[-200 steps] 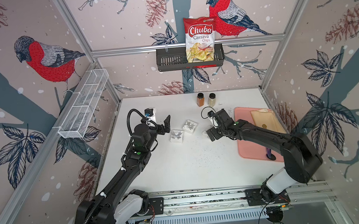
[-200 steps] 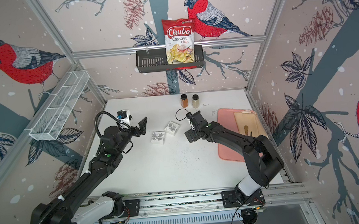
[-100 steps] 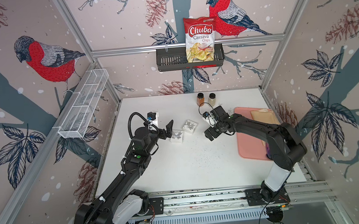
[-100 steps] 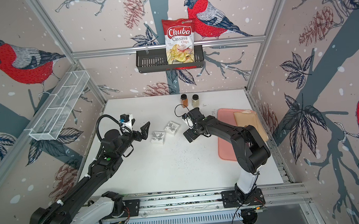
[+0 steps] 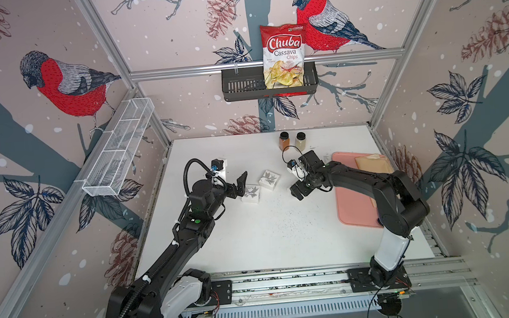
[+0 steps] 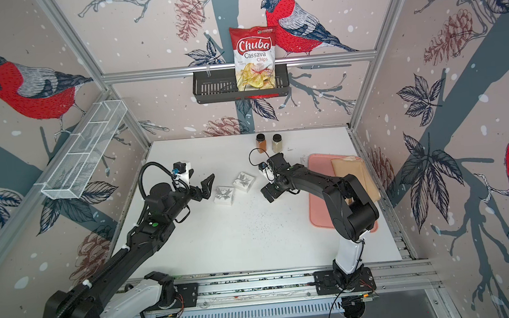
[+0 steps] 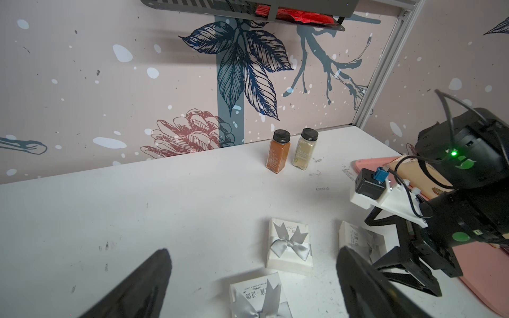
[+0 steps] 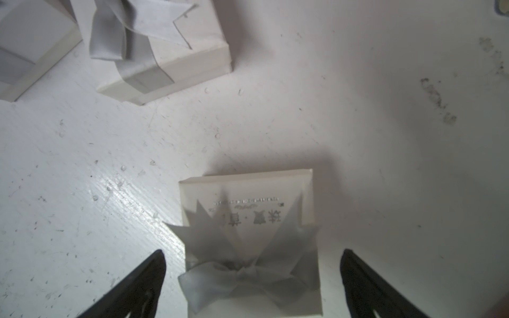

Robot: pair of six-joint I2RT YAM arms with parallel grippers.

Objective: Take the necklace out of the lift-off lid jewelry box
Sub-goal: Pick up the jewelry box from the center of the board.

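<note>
We see the right gripper (image 5: 298,191) low over a small white square cardboard jewelry box (image 8: 248,209) tied with a grey ribbon bow. The box lies on the white tabletop (image 5: 269,242), between the table's middle and the pink plastic tray (image 5: 353,208). In our right wrist view the two black fingers (image 8: 137,286) are spread wide, one on each side of the box. Bare table shows between each finger and the box wall, so nothing is gripped. The lid sits on the box, and the necklace is hidden from us. In both top views the gripper covers this box. A second white bowed box (image 5: 269,179) lies near it on the left arm's side, and a third white bowed box (image 5: 251,194) lies near that one, both with lids on. The left gripper (image 5: 238,186) hangs high over the table, its fingers likewise spread wide and empty. A tan board (image 5: 373,164) rests on the tray. At the back of the table an orange-brown spice jar (image 5: 284,141) and a pale spice jar (image 5: 301,141), both black-capped, stand upright side by side.
</note>
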